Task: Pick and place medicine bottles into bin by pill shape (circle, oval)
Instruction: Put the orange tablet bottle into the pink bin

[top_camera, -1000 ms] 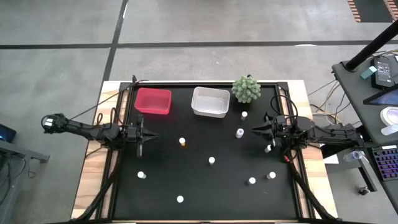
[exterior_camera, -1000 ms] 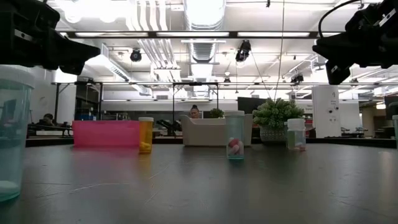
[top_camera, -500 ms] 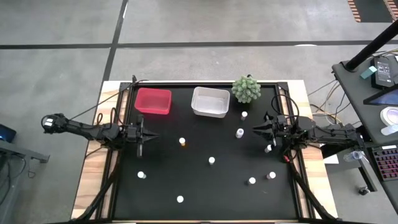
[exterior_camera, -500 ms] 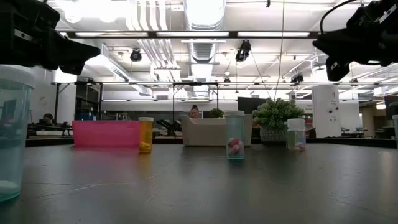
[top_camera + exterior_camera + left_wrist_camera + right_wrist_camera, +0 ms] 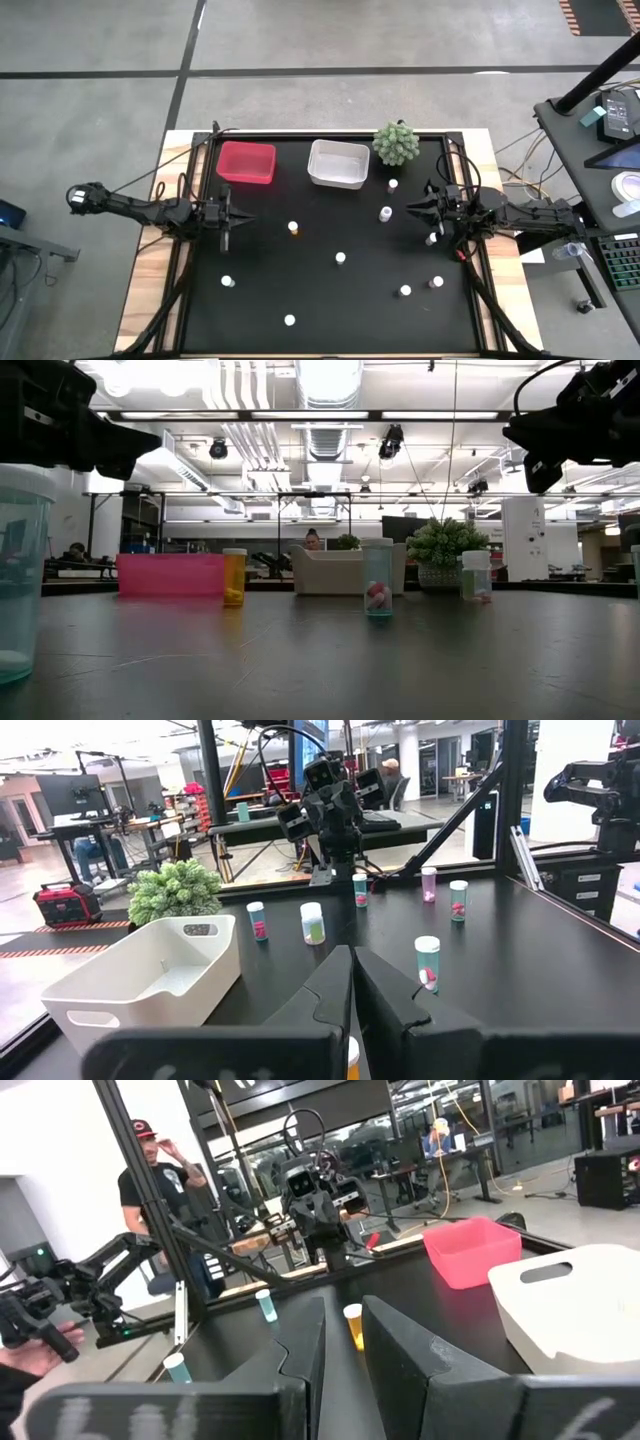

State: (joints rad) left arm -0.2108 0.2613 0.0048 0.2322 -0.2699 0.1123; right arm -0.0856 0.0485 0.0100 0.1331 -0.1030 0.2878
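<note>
I see both arms hovering empty above the table (image 5: pixel 330 300): left gripper (image 5: pixel 232 217) jaws closed, right gripper (image 5: pixel 414 208) jaws slightly parted, medicine bottles (image 5: pixel 340 258) scattered between.

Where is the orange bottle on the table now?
In the high view the orange bottle stands left of centre, below the red bin and right of the left gripper.

Matt black table (image 5: pixel 330 300), wooden edges; glossy plastic bins (image 5: pixel 338 163).

Nine medicine bottles (image 5: pixel 340 258) stand on the tabletop (image 5: pixel 260 290), with two bins, one red bin (image 5: pixel 246 163) and one white bin (image 5: pixel 338 164), plus one green plant (image 5: pixel 397 144).
</note>
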